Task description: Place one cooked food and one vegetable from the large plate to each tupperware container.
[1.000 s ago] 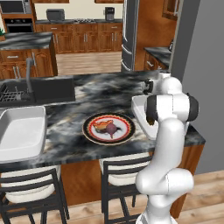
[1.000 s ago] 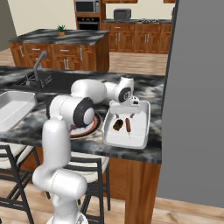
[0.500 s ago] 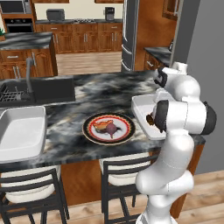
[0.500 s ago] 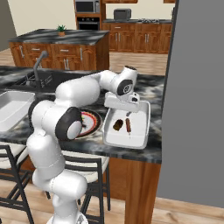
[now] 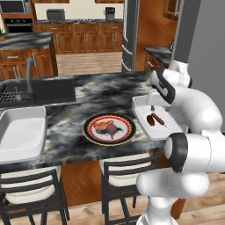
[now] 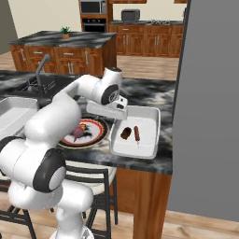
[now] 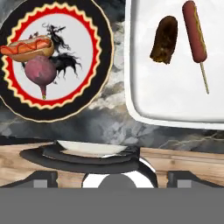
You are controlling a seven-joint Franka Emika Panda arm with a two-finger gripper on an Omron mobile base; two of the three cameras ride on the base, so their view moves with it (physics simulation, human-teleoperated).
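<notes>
The large plate (image 7: 94, 26) lies on the dark marble counter and holds a hot dog (image 7: 28, 47) and a red beet (image 7: 40, 72). The right tupperware container (image 7: 175, 100) holds a corn dog (image 7: 195, 33) and a dark brown piece of food (image 7: 164, 40). The other tupperware container (image 5: 22, 132) sits at the far left with nothing showing in it. My gripper (image 5: 153, 105) hangs above the counter between the plate (image 5: 92, 137) and the right tub (image 5: 151, 132), open, with nothing between its fingertips (image 7: 41, 178).
A dark sink (image 5: 48, 90) with a faucet (image 5: 30, 74) lies behind the left tub. Two stools (image 5: 125, 176) stand under the counter's front edge. A grey wall (image 6: 210, 107) rises just right of the right tub (image 6: 149, 116).
The arm's elbow has swung from left to right. The hand has moved from over the right tub's far side towards the plate, with the jaws a touch wider.
</notes>
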